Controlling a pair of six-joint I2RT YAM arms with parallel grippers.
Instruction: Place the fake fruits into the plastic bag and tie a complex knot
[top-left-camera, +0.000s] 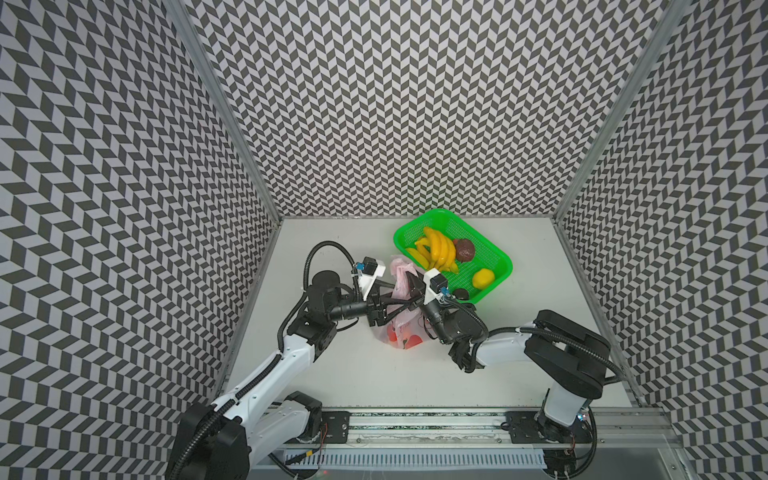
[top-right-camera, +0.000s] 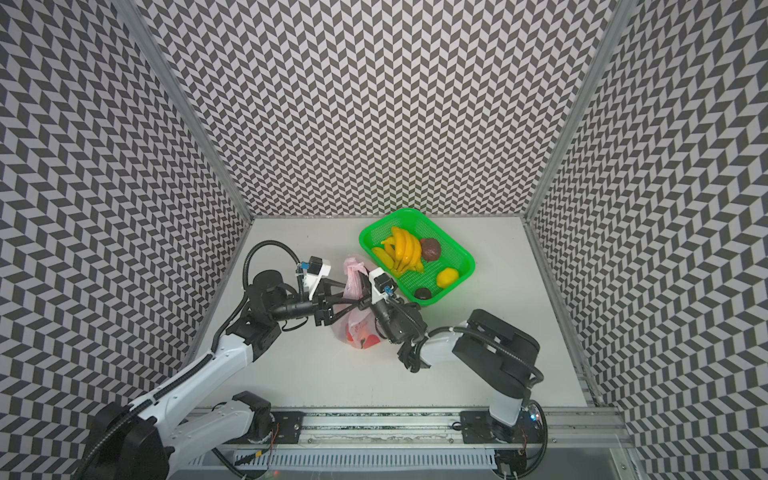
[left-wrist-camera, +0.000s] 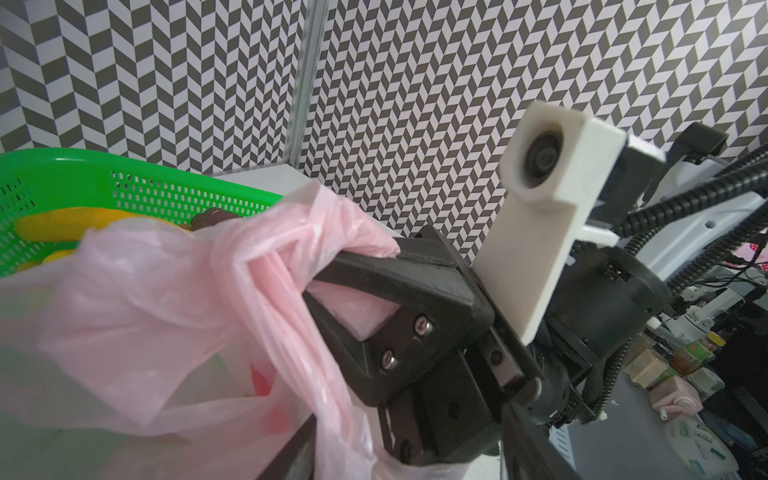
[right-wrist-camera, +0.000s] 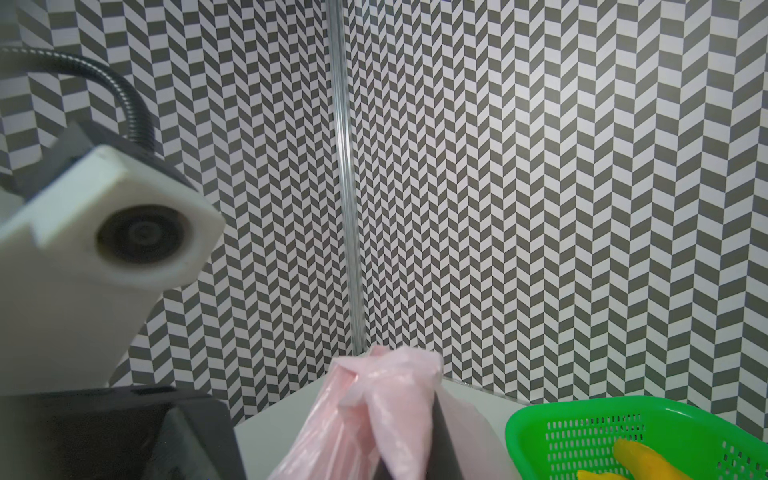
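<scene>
Nearest us, the rail (top-left-camera: 424, 426) carries both arm bases. Beyond it lies a bare stretch of counter (top-left-camera: 374, 374). Past that, mid-counter, the plastic bag (top-left-camera: 401, 332) sits slumped. Red shapes show through its film, and we cannot tell prints from fruit.

Above the bag's body, the left pincer (top-left-camera: 405, 296) stands fairly wide, with a finger on either side of the bag's neck. We cannot tell whether it touches the film. The right pincer (left-wrist-camera: 332, 270) is clamped tight on the bunched handle strips (left-wrist-camera: 266, 282) and holds them up. Whether a knot has formed in that bunch is unclear.

We judge the step in hand to be gathering the handles for tying. To do it well, we would:
- keep the right pincer's clamp firm and the strips taut
- close the left pincer low on the twisted neck, not on loose film
- pull gently, since the thin plastic slips and could stretch or tear

Just behind the bag, the green mesh basket (top-left-camera: 503, 257) holds bananas (top-left-camera: 439, 249), a lemon (top-left-camera: 483, 278) and a dark brown round fruit (top-left-camera: 465, 249), none of them bagged yet. Farthest back stands the chevron wall (top-left-camera: 415, 124).
</scene>
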